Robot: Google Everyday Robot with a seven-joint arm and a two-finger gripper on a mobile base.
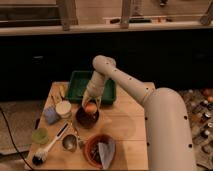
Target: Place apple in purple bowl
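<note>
The apple [90, 107] is a small orange-red fruit held at the tip of my gripper [90, 106], right over the far rim of the purple bowl [86, 119]. The purple bowl is small, dark and round, and sits on the wooden table just in front of the green tray [92, 86]. My white arm reaches in from the right and bends down over the tray to the bowl. The gripper is shut on the apple.
A larger reddish-brown bowl [99, 150] with a grey-blue thing stands at the table's front. A white cup [63, 108], a blue-grey sponge [50, 115], a green cup [40, 136], a metal cup [69, 143] and a brush [49, 146] fill the left side.
</note>
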